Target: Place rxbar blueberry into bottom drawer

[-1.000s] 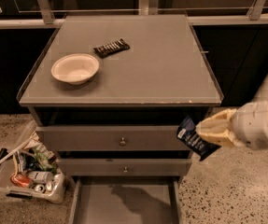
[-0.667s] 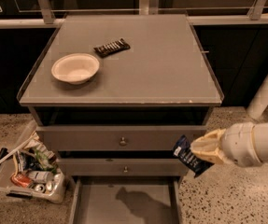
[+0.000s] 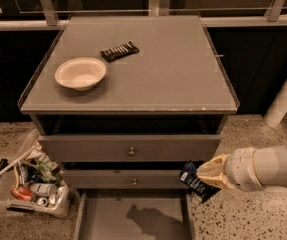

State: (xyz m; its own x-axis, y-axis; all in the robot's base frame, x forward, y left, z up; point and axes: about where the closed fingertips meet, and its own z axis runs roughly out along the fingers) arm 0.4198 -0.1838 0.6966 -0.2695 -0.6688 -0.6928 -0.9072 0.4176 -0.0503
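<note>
- The bottom drawer (image 3: 103, 224) stands pulled out, a shadow on its floor.
- The gripper (image 3: 204, 177) reaches in from the right, pinched tight on the rxbar (image 3: 190, 176) (blue wrapper, tilted). The bar hangs above the drawer's right wall, in front of the middle drawer (image 3: 108, 180).
- A bin (image 3: 58, 206) of cans sits on the ground at left.
- On the cabinet top (image 3: 183, 79) are a bowl (image 3: 80, 73) and, just behind it, a dark bar (image 3: 119, 50).

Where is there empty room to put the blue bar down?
The bottom drawer is bare inside, beside the gripper holding the rxbar blueberry. The cabinet top is free right of the bowl and dark bar. The floor bin is crowded.
</note>
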